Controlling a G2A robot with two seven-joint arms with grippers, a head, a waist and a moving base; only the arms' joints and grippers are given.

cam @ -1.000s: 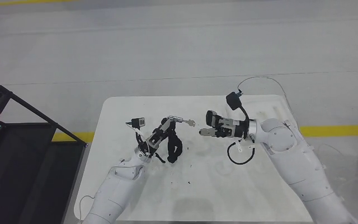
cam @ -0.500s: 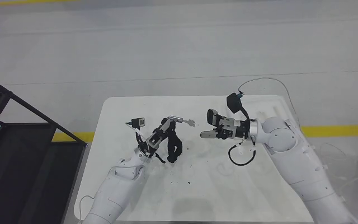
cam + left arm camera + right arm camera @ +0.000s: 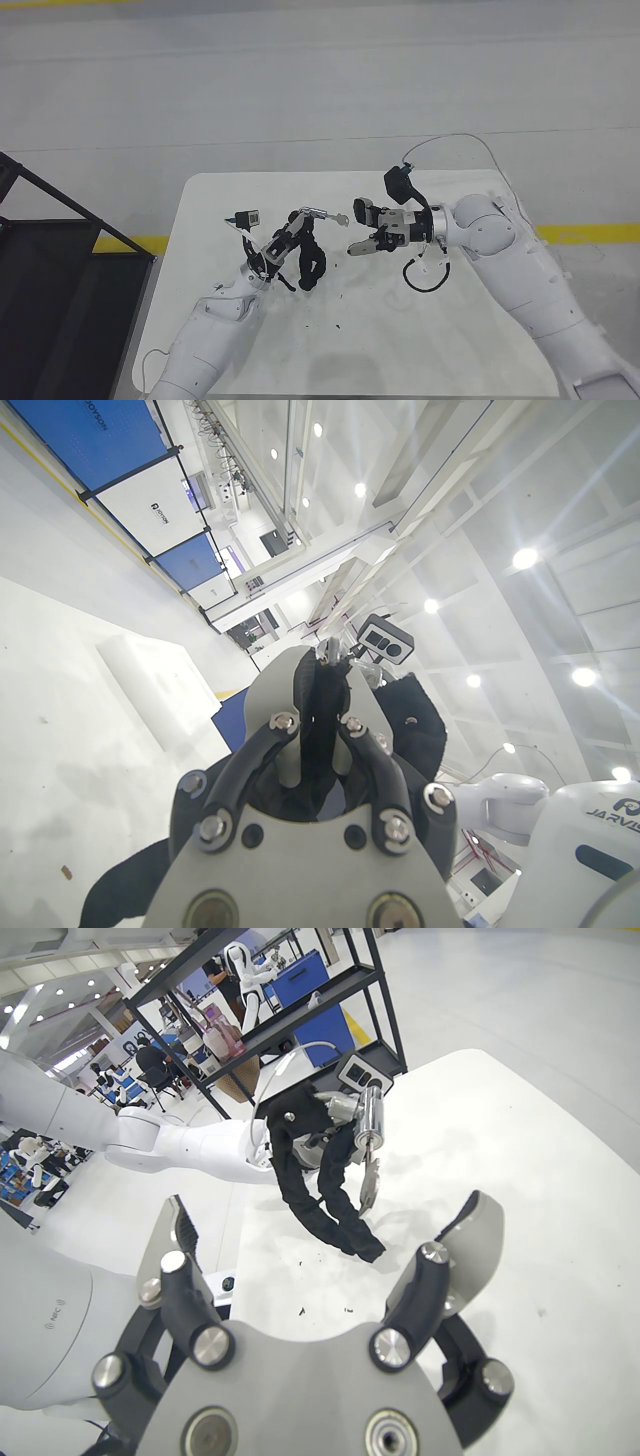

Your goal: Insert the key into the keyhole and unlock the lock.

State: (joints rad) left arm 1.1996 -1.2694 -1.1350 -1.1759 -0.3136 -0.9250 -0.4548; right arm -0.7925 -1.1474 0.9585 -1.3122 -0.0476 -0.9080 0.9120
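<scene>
- One lock [image 3: 369, 1120] is held above the desk [image 3: 400, 340]; one key [image 3: 369, 1183] seems to sit already in its keyhole.
- One black cable [image 3: 345, 1223] hangs from it.
- Two tools: the left tool [image 3: 300, 224] is closed on the lock; the right tool [image 3: 356, 228], open and empty, waits near, at 3 o'clock.
- Risk, I think: a skew pinch may pull the key out, or turning may twist the lock.

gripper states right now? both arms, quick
Left gripper: closed, holding the lock.
Right gripper: open, empty, just short of the key hanging from the lock.
</scene>
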